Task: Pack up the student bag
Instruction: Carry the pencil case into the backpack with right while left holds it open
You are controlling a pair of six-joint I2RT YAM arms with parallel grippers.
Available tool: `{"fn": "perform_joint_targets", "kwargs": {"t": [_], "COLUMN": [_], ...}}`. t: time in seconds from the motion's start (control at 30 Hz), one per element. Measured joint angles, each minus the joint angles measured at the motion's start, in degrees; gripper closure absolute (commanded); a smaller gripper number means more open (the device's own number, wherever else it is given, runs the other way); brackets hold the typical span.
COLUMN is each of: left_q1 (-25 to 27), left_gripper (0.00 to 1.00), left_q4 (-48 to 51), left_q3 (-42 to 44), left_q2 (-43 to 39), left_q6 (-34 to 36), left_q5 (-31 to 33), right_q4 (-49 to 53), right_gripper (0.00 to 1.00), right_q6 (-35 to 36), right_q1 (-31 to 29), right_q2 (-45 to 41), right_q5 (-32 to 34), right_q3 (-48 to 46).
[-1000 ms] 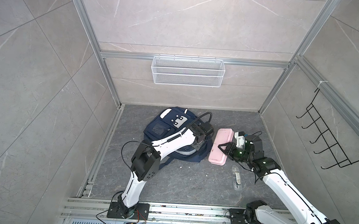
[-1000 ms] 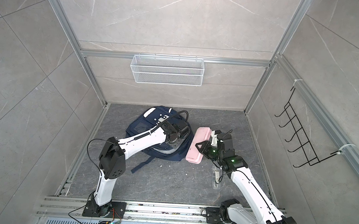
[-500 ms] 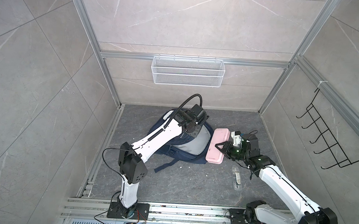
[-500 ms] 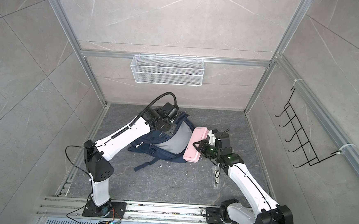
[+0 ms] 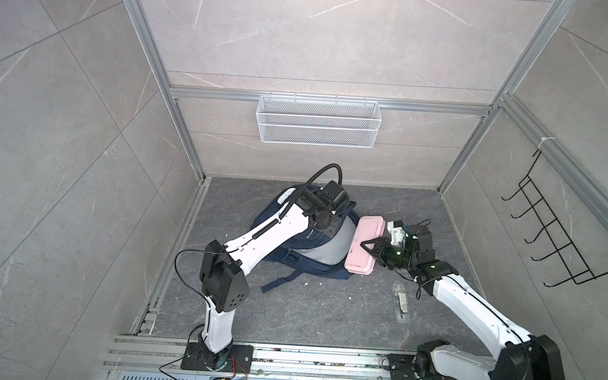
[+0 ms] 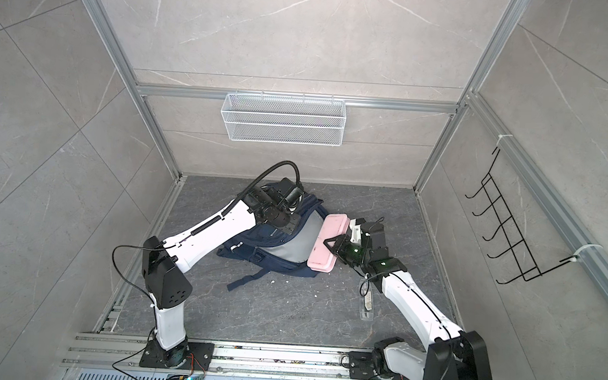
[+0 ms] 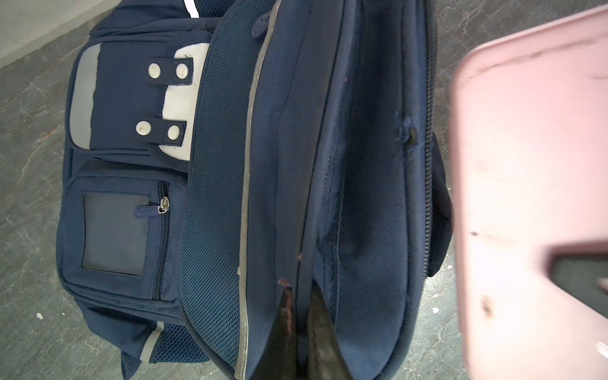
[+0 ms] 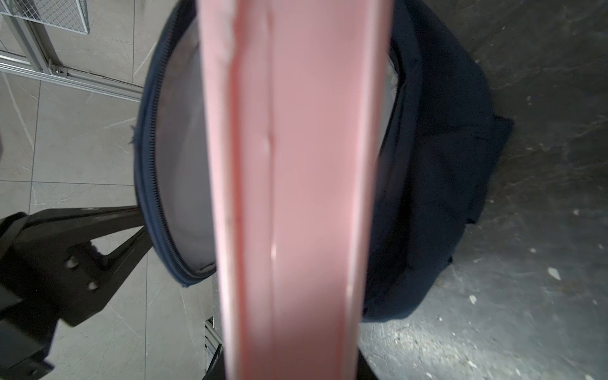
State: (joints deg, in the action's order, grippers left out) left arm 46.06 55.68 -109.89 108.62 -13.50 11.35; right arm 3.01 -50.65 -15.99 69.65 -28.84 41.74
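navy student bag (image 7: pixel 214 197) pinched by left jaws, right jaws holding pink case (image 5: pixel 369 228)

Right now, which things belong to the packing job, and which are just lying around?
Job: student bag, pink case, left gripper pinching the bag's edge, right gripper holding the case.
Lying about: clear packet, wire basket.

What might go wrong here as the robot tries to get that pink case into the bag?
1. The left gripper pinches only a thin fabric edge of the bag; if it slips, the opening may flop shut.
2. The pink case, clamped in the right gripper, sits at the bag's mouth and may snag there instead of sliding in.
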Motion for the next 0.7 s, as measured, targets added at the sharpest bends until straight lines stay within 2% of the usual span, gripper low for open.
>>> {"fn": "perform_joint_targets", "kwargs": {"t": [0.23, 0.43, 0.7], "left_q1": [-0.33, -0.46, -0.42], "left_gripper": [1.0, 1.0, 1.0], "left_q4": [0.0, -0.17, -0.85], "left_q3": [-0.02, -0.02, -0.24], "left_q2": [-1.84, -2.51, -3.37], "left_q6": [-0.66, -2.25, -4.59], "left_q5": [-0.63, -3.15, -7.1], "right_q4": [-7.74, -13.97, -20.48], "right_gripper": [0.86, 0.86, 0.85], "right_q6": [-3.78, -6.32, -9.07], "right_q1": [-1.99, -5.88, -8.09], "right_q2": [11.8, 19.52, 32.63], "right_q5": [-1.84, -1.6, -0.57], "right_q3": [2.4, 8.63, 17.03]}}
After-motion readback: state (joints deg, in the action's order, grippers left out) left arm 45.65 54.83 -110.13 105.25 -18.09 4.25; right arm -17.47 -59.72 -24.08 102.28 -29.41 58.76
